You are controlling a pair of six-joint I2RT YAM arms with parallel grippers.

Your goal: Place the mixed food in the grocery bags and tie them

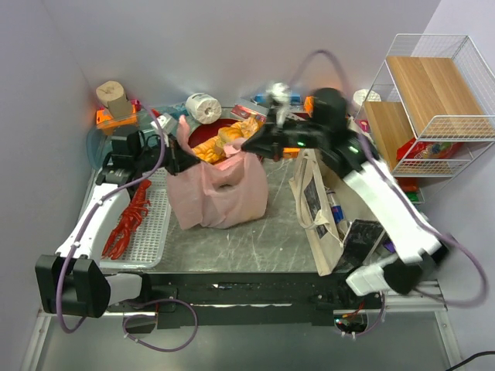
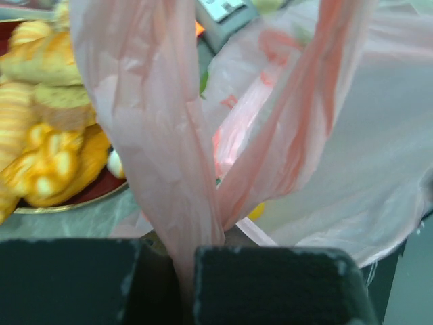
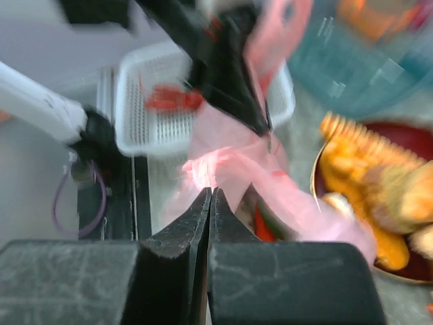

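Left gripper [image 2: 184, 256] is clenched on the pink plastic bag [image 1: 220, 193]: its wrist view shows 2 dark fingers [image 2: 270, 284] pressed together with 2 strands of the bag's handle rising out of the seam between them and spreading apart above. Right gripper [image 3: 210, 196] has its 2 fingers pressed flat against each other, tips touching. Pink film lies right at those tips, but blur hides whether any of it is pinched.

From above, 2 arms meet over 1 pink bag, the left gripper at the bag's left top corner and the right gripper at its right top corner. The bag stands on the table between them, its mouth drawn up. Below the right arm's forearm stands 1 beige canvas tote [image 1: 313, 205], upright and just beside the pink bag.

The overhead view shows the tote, plus 1 red lobster [image 1: 128, 220] on 1 white tray [image 1: 157, 232] beneath the left arm, 1 paper roll [image 1: 205, 108] beyond both grippers, and 1 wire shelf [image 1: 433, 93] far right.

Only the left wrist view shows a yellow shape [image 2: 257, 211] through the film at the fork of the strands. To the left of that gripper, breads [image 2: 47, 156] lie heaped on 1 red plate [image 2: 101, 191].
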